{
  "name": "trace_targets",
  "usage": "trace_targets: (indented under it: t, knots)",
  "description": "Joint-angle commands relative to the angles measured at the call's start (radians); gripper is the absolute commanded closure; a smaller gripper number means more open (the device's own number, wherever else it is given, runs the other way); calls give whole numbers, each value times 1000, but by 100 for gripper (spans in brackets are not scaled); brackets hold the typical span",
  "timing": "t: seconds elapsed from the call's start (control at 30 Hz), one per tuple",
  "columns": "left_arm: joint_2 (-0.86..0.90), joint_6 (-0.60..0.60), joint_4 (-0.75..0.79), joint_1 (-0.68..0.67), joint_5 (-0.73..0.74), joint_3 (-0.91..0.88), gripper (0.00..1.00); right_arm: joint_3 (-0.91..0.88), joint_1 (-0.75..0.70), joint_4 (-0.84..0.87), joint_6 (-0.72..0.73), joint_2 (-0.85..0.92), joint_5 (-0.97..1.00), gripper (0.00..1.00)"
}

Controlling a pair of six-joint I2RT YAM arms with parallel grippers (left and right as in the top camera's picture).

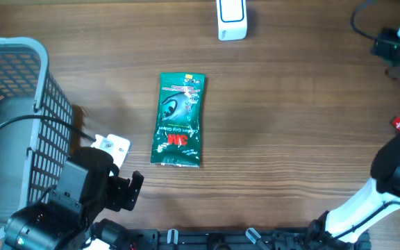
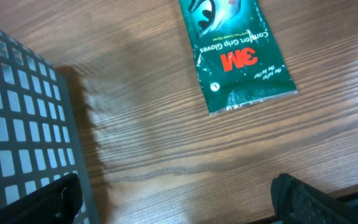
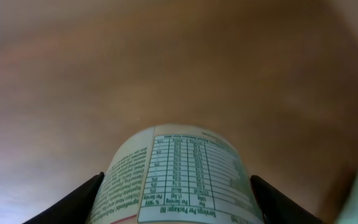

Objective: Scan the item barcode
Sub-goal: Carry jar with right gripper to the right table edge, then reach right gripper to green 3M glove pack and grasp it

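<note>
The green packet [image 1: 180,120] on the worktop carried a red "3M" logo with "Comfort Grip Gloves" in white beside it. A small circled "L" sat near the packet's sealed end. Finer print on the packet was too small to read. The pale container [image 3: 179,180] bore an upside-down table of figures, a "Servings Per Package" line barely legible.

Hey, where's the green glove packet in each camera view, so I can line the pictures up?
Overhead: the green glove packet lies mid-table, to the right of the mesh basket.
Left wrist: the packet is at top right, cut by the upper edge, with the basket wall at left.
Right wrist: not in it; only a labelled container over blurred wood, and part of a pale green object at the lower right edge.
Shared landmark: the mesh basket, in overhead and left wrist.
</note>
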Motion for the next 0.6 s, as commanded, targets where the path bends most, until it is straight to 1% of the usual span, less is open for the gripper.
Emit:
trace_targets:
  t: [0.0, 0.07, 0.23, 0.27, 0.3, 0.37, 0.43, 0.5, 0.53, 0.57]
  knots:
    - [-3, 8, 0, 4, 9, 3, 0, 3, -99, -28, 53, 109, -4, 42]
    - [-3, 8, 0, 4, 9, 3, 0, 3, -162, -24, 76, 195, 4, 42]
    - [-3, 8, 0, 4, 9, 3, 0, 3, -247, -25, 103, 253, -1, 37]
    - [-3, 8, 0, 4, 9, 3, 0, 3, -255, -22, 105, 253, -1, 27]
    - [-3, 8, 0, 4, 9, 3, 0, 9, -261, -23, 128, 253, -2, 0]
    - [-3, 8, 0, 4, 9, 3, 0, 70, -260, -58, 122, 245, -2, 0]
    - [-3, 8, 0, 4, 9, 3, 0, 209, -254, -149, 126, 201, -1, 0]
    - [-3, 8, 0, 4, 9, 3, 0, 355, -243, -240, 153, 127, -6, 0]
    - [-3, 8, 0, 4, 9, 3, 0, 390, -232, -262, 187, 82, -24, 0]
    - [-3, 8, 0, 4, 9, 3, 0, 399, -217, -271, 200, 25, -92, 0]
